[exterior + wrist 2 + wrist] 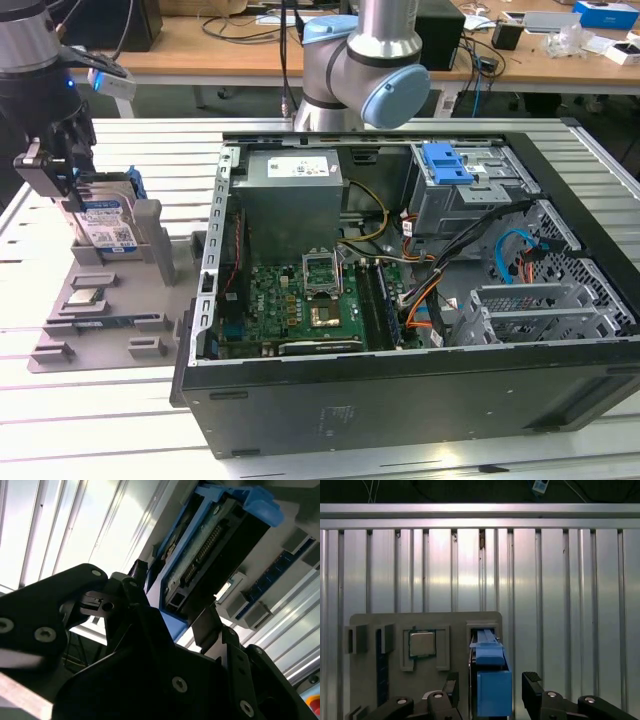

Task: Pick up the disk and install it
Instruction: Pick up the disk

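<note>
Gripper (491, 686), spread apart, straddles the disk (488, 652) standing upright on edge.

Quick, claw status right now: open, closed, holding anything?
Claw: open, straddling the upright disk with a gap on each side, not clamped on it.

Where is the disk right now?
At the exterior view's left, the disk stands upright in the grey holder, outside the computer case, with the open pincer straddling it.

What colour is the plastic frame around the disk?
Blue. The disk's frame shows best in the first wrist view.
</note>
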Action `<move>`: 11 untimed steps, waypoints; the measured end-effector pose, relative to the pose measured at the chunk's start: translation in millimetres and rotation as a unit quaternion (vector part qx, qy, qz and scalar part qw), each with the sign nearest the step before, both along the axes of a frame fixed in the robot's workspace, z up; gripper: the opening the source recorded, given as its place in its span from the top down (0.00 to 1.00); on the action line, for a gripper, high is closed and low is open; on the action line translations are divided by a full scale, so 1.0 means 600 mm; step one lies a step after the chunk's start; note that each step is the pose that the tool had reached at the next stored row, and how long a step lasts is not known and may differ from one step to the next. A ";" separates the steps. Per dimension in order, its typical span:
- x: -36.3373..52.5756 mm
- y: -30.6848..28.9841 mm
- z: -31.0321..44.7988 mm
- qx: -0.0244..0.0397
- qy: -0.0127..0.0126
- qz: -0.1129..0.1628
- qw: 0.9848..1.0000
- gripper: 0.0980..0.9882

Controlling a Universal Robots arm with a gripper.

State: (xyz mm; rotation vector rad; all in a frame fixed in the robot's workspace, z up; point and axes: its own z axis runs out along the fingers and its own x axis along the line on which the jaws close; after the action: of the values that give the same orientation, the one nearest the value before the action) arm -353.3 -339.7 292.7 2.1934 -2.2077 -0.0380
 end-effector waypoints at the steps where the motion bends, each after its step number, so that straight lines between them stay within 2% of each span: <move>1: 0.000 0.0000 0.000 0.000 0.000 0.000 1.000 0.42; 2: 0.000 0.0000 0.000 0.000 0.000 0.000 1.000 0.42; 3: 0.000 0.0002 -0.001 0.000 -0.007 0.000 1.000 0.42; 4: 0.000 0.0000 -0.001 0.000 -0.020 0.000 1.000 0.42; 5: 0.000 0.0000 -0.001 0.000 -0.021 0.000 1.000 0.42; 11: -0.002 0.0000 -0.001 0.000 -0.023 0.000 1.000 0.42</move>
State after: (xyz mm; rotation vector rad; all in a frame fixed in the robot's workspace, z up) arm -354.3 -339.7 292.1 2.2159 -2.2308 0.0115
